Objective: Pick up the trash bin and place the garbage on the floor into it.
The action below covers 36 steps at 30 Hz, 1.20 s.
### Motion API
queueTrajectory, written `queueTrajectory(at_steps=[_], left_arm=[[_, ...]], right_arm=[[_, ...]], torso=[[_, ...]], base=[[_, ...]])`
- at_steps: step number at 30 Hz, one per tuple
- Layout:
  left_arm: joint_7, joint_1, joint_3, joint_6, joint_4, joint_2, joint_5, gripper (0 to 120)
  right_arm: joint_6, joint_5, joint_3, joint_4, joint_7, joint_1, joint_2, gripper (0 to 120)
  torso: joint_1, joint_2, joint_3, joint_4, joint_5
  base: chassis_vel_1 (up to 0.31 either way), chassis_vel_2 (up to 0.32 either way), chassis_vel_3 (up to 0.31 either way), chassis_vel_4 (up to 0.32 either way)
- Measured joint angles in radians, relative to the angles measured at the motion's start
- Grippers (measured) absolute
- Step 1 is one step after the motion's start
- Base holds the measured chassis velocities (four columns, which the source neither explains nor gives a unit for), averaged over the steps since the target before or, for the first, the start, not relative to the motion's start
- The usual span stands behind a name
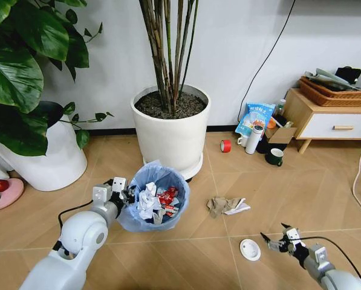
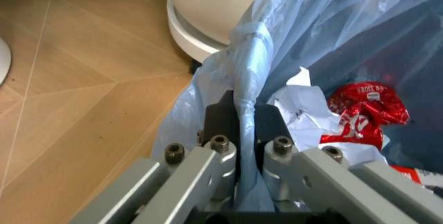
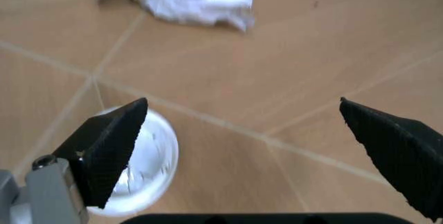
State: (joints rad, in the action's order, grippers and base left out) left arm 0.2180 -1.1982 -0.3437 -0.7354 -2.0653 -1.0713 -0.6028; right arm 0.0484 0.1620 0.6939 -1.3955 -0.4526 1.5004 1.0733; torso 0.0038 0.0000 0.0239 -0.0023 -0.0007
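The trash bin (image 1: pixel 153 199) hung off the floor (image 1: pixel 271 193), its bag-lined rim pinched between your left gripper (image 2: pixel 246 123) fingers (mouth kept upward); your right gripper (image 3: pixel 242 136), spread wide, hovered beside the white disc (image 1: pixel 250 249).

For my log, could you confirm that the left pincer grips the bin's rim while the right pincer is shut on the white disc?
Not quite: the right pincer is open, with the white disc on the floor beside one finger, as the right wrist view shows. The left pincer does grip the bin's rim.
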Motion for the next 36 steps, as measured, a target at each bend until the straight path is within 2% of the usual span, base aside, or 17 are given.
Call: queueTrajectory(at_steps=[9,21,31,36], left_arm=[[0.001,0.001,0.005,0.000,0.005,-0.001,0.003,0],[0.005,0.010,0.011,0.000,0.011,-0.002,0.004,0],[0.006,0.010,0.013,0.000,0.012,-0.002,0.005,0],[0.006,0.012,0.013,0.000,0.014,-0.002,0.007,0]], right_arm=[[0.050,-0.043,-0.080,0.167,0.034,-0.089,0.049,100],[0.060,-0.023,-0.115,0.284,0.055,-0.151,0.063,100],[0.064,-0.005,-0.126,0.314,0.058,-0.184,0.080,100],[0.062,0.002,-0.132,0.322,0.061,-0.193,0.083,95]], torso=[[0.000,0.000,0.000,0.0001,0.0001],[0.000,0.000,0.000,0.0000,0.0000],[0.000,0.000,0.000,0.0001,0.0000],[0.000,0.000,0.000,0.0000,0.0000]], base=[[0.000,0.000,0.000,0.000],[0.000,0.000,0.000,0.000],[0.000,0.000,0.000,0.000],[0.000,0.000,0.000,0.000]])
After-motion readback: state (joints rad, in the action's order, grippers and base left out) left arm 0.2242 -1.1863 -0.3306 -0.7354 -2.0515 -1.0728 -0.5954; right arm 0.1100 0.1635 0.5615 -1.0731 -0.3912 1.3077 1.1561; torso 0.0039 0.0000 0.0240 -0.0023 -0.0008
